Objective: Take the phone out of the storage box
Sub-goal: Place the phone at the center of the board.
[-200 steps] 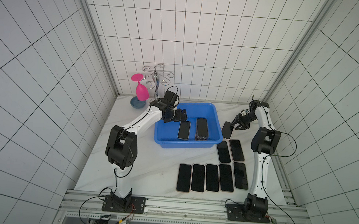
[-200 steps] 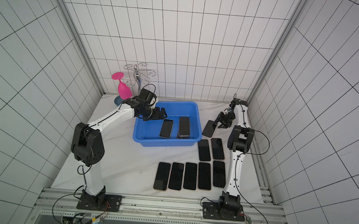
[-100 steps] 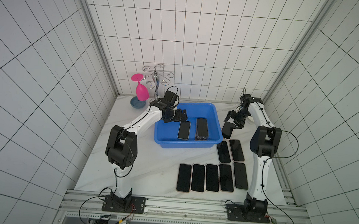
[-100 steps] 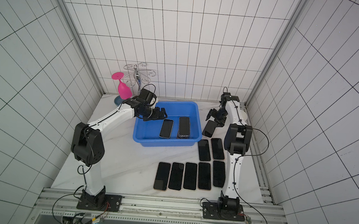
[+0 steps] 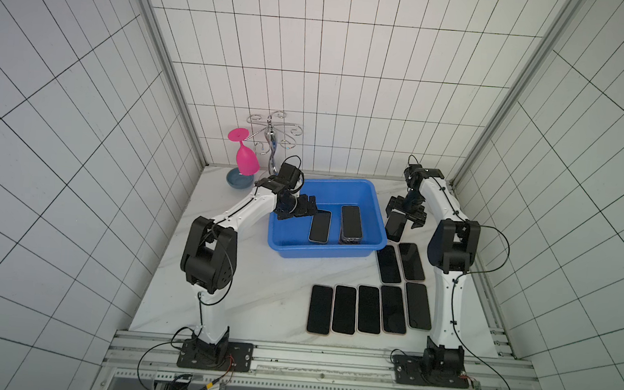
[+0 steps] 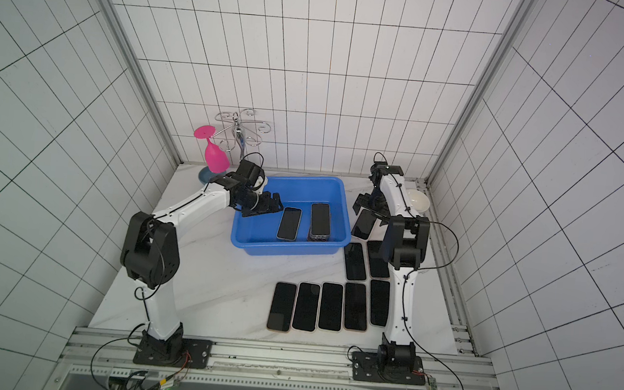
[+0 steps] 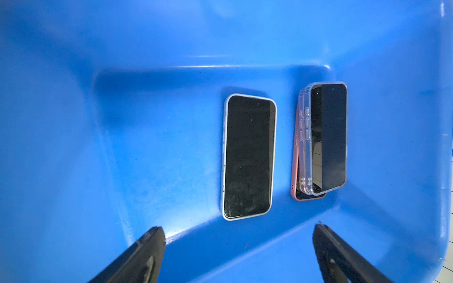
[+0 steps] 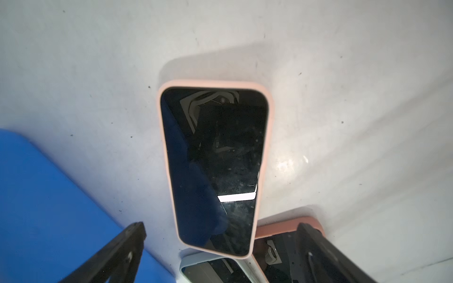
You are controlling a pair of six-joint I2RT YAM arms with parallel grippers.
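Note:
The blue storage box (image 5: 338, 181) (image 6: 304, 178) stands at the back middle of the table. On its floor lie a single phone (image 5: 320, 226) (image 7: 248, 156) and a stack of phones (image 5: 351, 223) (image 7: 326, 137). My left gripper (image 5: 307, 209) (image 7: 239, 229) hangs open over the box's left part, with nothing between its fingers. To the right of the box, my right gripper (image 5: 404, 216) (image 8: 221, 226) stands open around a pink-cased phone (image 5: 395, 226) (image 8: 215, 166) without touching it. That phone lies on the table, its near end over the ends of two other phones.
Several phones lie in a front row (image 5: 368, 309), with two more (image 5: 400, 264) behind them on the right. A pink glass (image 5: 247, 156) hangs from a wire rack (image 5: 273, 132) over a grey-blue dish (image 5: 239, 179) at the back left. A white bowl (image 6: 416, 200) sits at the back right.
My right gripper has opened and let go of the pink-cased phone beside the box, and its wrist has swung toward the box. The left arm has moved a little left and down.

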